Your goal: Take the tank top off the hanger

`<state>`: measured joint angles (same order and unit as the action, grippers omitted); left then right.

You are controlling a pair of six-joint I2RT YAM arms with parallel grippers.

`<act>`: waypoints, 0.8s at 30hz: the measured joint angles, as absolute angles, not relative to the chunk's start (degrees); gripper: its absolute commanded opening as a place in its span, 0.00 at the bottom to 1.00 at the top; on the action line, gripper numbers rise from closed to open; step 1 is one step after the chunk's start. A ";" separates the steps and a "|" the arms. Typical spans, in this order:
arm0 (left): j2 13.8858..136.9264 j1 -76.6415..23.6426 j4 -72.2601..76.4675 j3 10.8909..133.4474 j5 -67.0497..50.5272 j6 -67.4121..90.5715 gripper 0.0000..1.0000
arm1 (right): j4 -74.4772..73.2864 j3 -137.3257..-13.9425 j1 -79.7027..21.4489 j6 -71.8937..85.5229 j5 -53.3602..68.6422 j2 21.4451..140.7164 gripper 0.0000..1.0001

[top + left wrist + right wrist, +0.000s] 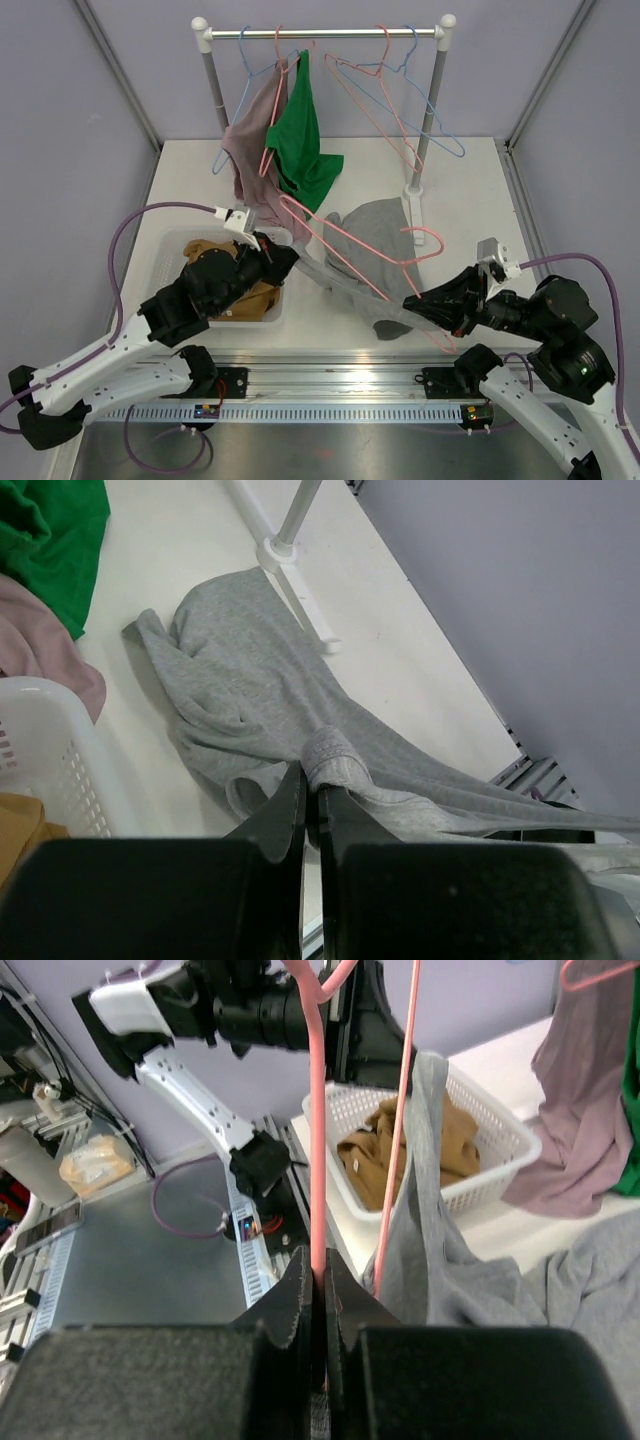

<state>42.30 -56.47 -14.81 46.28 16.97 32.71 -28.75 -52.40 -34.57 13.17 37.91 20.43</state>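
A grey tank top (375, 240) lies spread on the table with one strap stretched toward the left. A pink wire hanger (345, 255) lies across it, tilted, partly threaded through the cloth. My left gripper (290, 255) is shut on the grey strap (335, 760). My right gripper (412, 300) is shut on the pink hanger's wire (318, 1160) at the garment's near edge. In the right wrist view the grey cloth (430, 1220) hangs beside the hanger's second wire (398, 1140).
A white basket (172, 250) holding tan clothing stands at the left front. A rack (320, 32) at the back carries a green top (303, 140), a mauve garment (255, 140) and bare pink and blue hangers (400, 90). Its foot (412, 195) stands beside the grey top.
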 measured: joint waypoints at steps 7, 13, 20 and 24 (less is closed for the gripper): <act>42.92 -57.74 -11.51 43.72 12.10 32.58 0.00 | -10.41 -49.58 -34.57 18.57 31.35 24.53 0.00; 44.56 -65.84 -4.10 36.29 5.96 31.27 0.00 | 16.53 -36.75 -34.57 22.52 19.33 26.30 0.00; 49.34 -71.92 -7.14 36.80 14.26 30.72 0.01 | 23.55 -40.01 -34.57 19.92 6.85 34.83 0.00; 52.66 -71.88 -14.90 40.80 22.83 31.03 0.47 | 10.02 -53.58 -34.52 19.03 0.78 40.01 0.00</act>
<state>52.66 -71.88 -14.90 40.80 22.83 31.03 10.02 -53.58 -34.52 19.03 0.78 40.01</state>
